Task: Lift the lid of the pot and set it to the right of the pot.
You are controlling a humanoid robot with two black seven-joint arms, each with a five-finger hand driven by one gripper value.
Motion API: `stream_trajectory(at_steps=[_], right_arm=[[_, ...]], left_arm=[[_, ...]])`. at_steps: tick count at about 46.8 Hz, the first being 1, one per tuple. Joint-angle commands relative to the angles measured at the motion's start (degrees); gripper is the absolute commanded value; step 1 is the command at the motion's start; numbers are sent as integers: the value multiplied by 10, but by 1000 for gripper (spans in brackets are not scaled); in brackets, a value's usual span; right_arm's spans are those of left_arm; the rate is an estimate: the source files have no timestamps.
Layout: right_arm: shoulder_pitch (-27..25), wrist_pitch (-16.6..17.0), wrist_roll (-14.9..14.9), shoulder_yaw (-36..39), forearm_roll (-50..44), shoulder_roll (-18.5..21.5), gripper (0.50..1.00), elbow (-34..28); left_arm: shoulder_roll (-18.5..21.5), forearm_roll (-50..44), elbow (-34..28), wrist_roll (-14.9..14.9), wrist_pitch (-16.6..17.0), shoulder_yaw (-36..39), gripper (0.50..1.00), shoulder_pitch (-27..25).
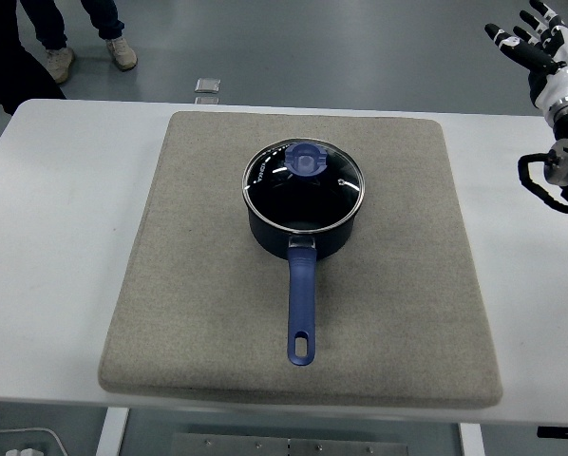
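Right hand (542, 47): fingers spread, empty, raised at the table's far right edge.
Lid (305, 186): seated on pot (301, 228), well left of the hand; not yet grasped.
Mat (407, 285): bare landing space between pot and hand.

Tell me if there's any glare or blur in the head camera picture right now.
Head view: sharp overall; small white reflections glint on the glass pot lid; soft even light, only a faint shadow beside the pot on the mat; the right robot hand is cropped at the edge.

Grey floor (360, 47) — white table (56, 237), beige mat (398, 285)
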Motion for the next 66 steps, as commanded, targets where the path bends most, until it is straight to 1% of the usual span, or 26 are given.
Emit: stream_trajectory(at_steps=[1, 5, 9, 15, 20, 22, 24, 26, 30, 33, 35, 39, 44, 47, 49, 52, 58, 66], right_arm=[[3, 4, 1, 0, -55, -13, 924, 1], [14, 9, 1, 1, -95, -24, 924, 0], [30, 20, 1, 3, -105, -33, 926, 0], [69, 39, 1, -1, -111, -48, 926, 0], [108, 61, -1, -15, -141, -67, 926, 0], [126, 78, -2, -25, -163, -75, 926, 0], [145, 101, -9, -35, -182, -85, 924, 0], [164, 125, -26, -44, -199, -93, 926, -1], [198, 173, -73, -54, -223, -109, 926, -16], [217, 212, -98, -58, -248, -117, 926, -35], [232, 240, -104, -62, -271, -118, 926, -45], [257, 292, -104, -65, -322, -120, 924, -56], [278, 326, -97, -67, -394, -123, 926, -57], [290, 350, -82, -67, -436, -127, 926, -58], [299, 374, -68, -67, -454, -130, 926, -59], [319, 420, -52, -67, -477, -130, 926, -59], [348, 421, -39, -63, -525, -130, 926, -58], [377, 421, 17, -60, -603, -128, 924, -33]], left_arm=[[0, 0, -1, 0, 0, 0, 1000, 0], [0, 0, 0, 0, 0, 0, 1000, 0], [0, 0, -1, 0, 0, 0, 1000, 0], [0, 0, -1, 0, 0, 0, 1000, 0], [0, 0, -1, 0, 0, 0, 1000, 0], [0, 0, 0, 0, 0, 0, 1000, 0], [0, 0, -1, 0, 0, 0, 1000, 0], [0, 0, -1, 0, 0, 0, 1000, 0], [0, 0, -1, 0, 0, 0, 1000, 0], [0, 0, -1, 1, 0, 0, 1000, 0], [0, 1, -1, 0, 0, 0, 1000, 0], [0, 0, -1, 0, 0, 0, 1000, 0], [0, 0, -1, 0, 0, 0, 1000, 0], [0, 0, -1, 0, 0, 0, 1000, 0], [0, 0, -1, 0, 0, 0, 1000, 0], [0, 0, -1, 0, 0, 0, 1000, 0], [0, 0, -1, 1, 0, 0, 1000, 0], [0, 0, -1, 0, 0, 0, 1000, 0]])
